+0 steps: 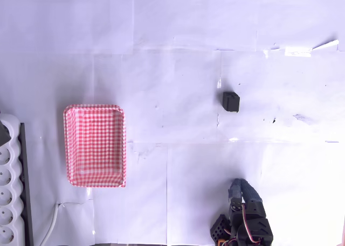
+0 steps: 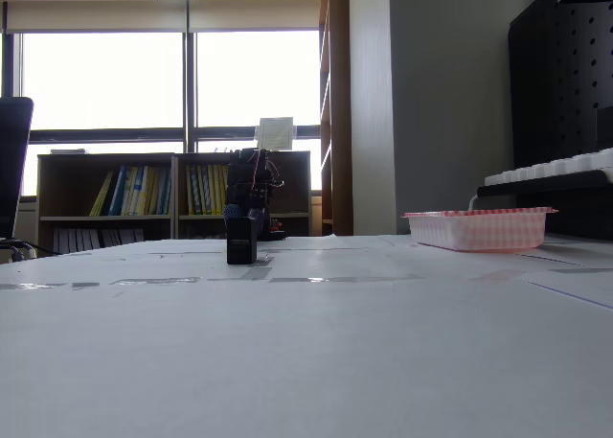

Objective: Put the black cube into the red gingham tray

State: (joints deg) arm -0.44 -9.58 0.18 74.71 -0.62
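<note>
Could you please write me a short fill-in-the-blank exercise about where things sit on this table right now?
1. In the overhead view, the black cube lies to the ____ of the red gingham tray.
2. The inside of the tray holds ____.
3. The tray's checks are red and ____.
4. In the overhead view, the power strip sits at the picture's ____ edge.

Missing words: right; nothing; white; left

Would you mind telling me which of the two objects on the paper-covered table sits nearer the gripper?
The black cube, directly ahead of the gripper; the red gingham tray lies farther away, left in the overhead view.
</note>
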